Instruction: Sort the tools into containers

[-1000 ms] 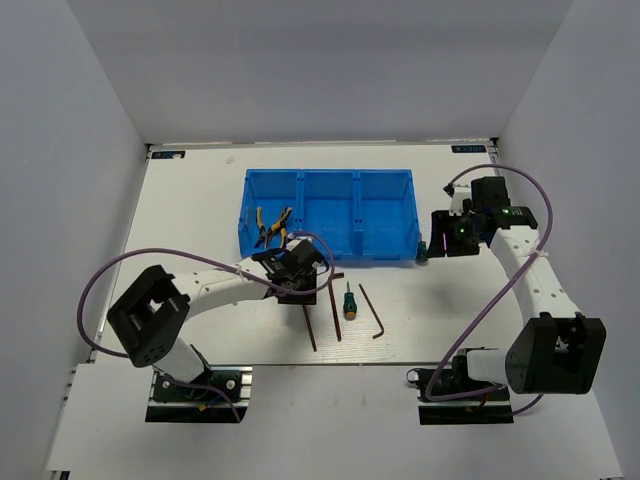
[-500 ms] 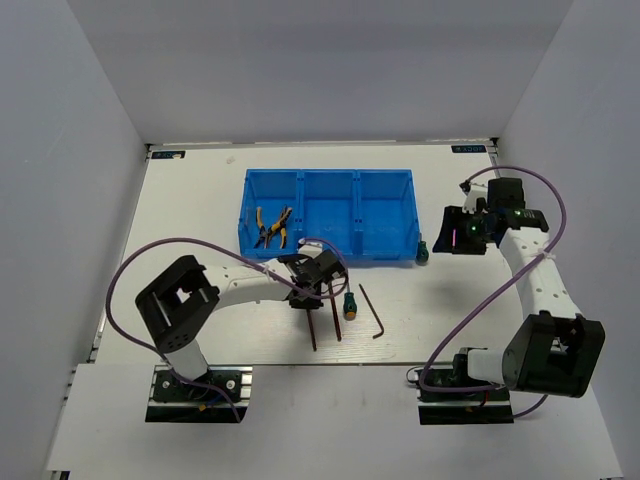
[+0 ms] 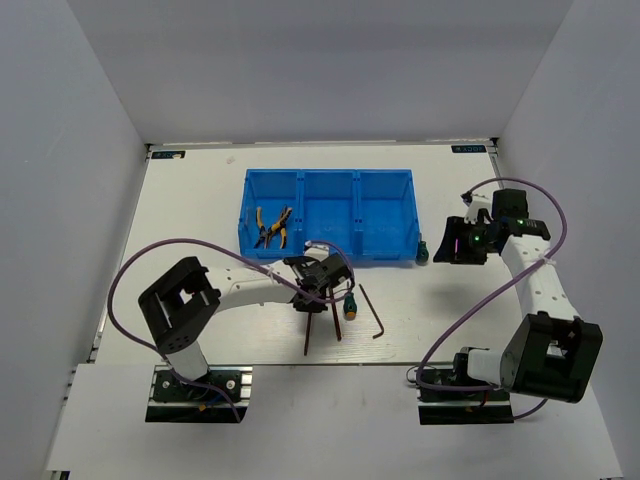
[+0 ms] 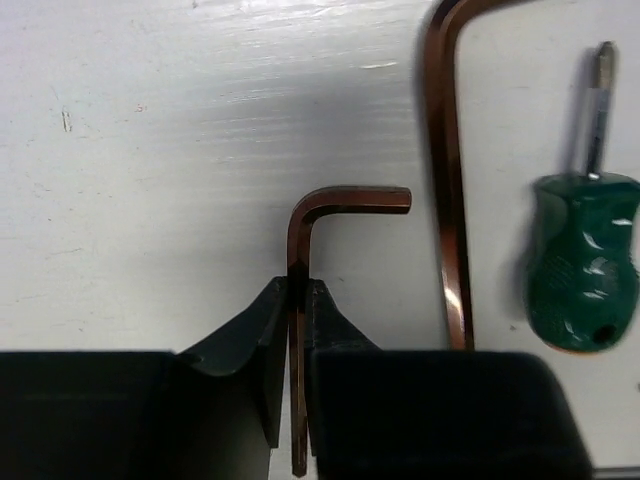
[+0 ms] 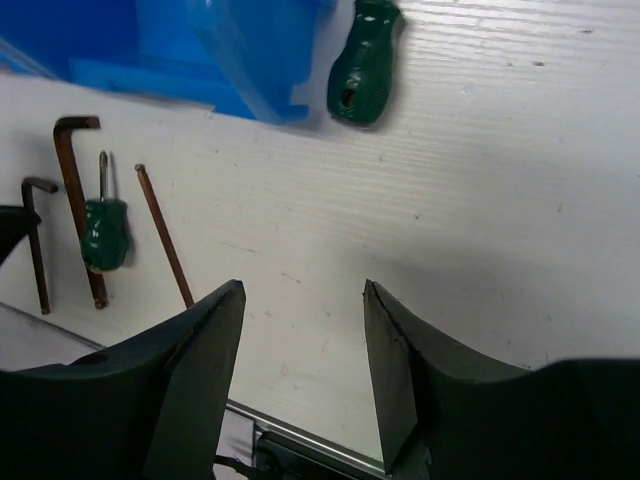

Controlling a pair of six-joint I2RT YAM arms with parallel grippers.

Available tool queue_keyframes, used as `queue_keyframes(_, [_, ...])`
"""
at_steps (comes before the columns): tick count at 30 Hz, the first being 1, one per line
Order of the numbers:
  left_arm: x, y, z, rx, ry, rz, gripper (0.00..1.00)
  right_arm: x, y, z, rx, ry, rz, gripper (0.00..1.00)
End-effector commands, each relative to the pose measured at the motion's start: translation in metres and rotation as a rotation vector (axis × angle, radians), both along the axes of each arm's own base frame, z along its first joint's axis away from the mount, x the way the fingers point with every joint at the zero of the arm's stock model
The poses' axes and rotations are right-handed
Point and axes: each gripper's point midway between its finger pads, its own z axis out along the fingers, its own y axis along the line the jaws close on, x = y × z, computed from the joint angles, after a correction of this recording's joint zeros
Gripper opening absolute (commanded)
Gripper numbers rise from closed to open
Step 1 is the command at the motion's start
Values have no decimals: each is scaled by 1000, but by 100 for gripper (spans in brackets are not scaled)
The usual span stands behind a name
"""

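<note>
the white desk (image 3: 200, 200) carries a blue three-compartment bin (image 3: 330, 173). only the yellow-handled pliers (image 3: 271, 227) lie in it, in the left compartment. the left gripper (image 4: 297, 300) is clenched on the short hex key (image 4: 345, 200) just before the bin. the right gripper (image 5: 303, 300) hangs spread and empty. the long hex key (image 4: 447, 200), the third hex key (image 3: 372, 312), the stubby screwdriver (image 4: 582, 260) and the small green-handled tool (image 5: 365, 62) wait on the desk. by my reading, sorting is barely begun.

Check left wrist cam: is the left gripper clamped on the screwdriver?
No, the left gripper is shut on the short hex key; the screwdriver lies apart from it, untouched.
</note>
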Motion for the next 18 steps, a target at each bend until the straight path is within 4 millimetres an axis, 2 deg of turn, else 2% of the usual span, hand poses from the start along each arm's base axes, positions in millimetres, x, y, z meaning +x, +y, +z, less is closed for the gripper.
queue_keyframes(1, [21,-26,59,-104,-98,-33,0,-7,13,9,44,-94,139,57])
queue_keyframes(3, [34,-27,77,-94,-142,-37,0,-23,27,12,106,-88,221,53])
queue_keyframes(4, [45,-35,97,-113,-192,-32,0,-29,32,14,122,-118,267,50])
queue_keyframes(6, [57,-38,116,-117,-239,-39,0,-36,35,12,124,-128,298,43])
queue_keyframes(7, [65,-44,134,-140,-278,-42,0,-40,35,8,118,-135,315,33])
queue_keyframes(9, [82,-45,135,-118,-294,-33,0,-46,35,5,112,-138,332,20])
queue_keyframes(10, [92,-47,146,-115,-319,-30,0,-47,35,4,107,-144,343,8])
queue_keyframes(11, [102,-45,146,-114,-322,-9,0,-49,34,3,105,-143,345,2])
queue_keyframes(12, [111,-44,142,-89,-326,-3,0,-51,35,3,104,-145,355,0])
queue_keyframes(15, [140,-40,156,-108,-364,40,0,-53,31,0,73,-150,356,0])
queue_keyframes(17, [157,-39,154,-95,-373,50,0,-49,25,-4,37,-155,332,0])
queue_keyframes(18, [174,-37,166,-114,-402,72,0,-45,22,-4,19,-170,316,1])
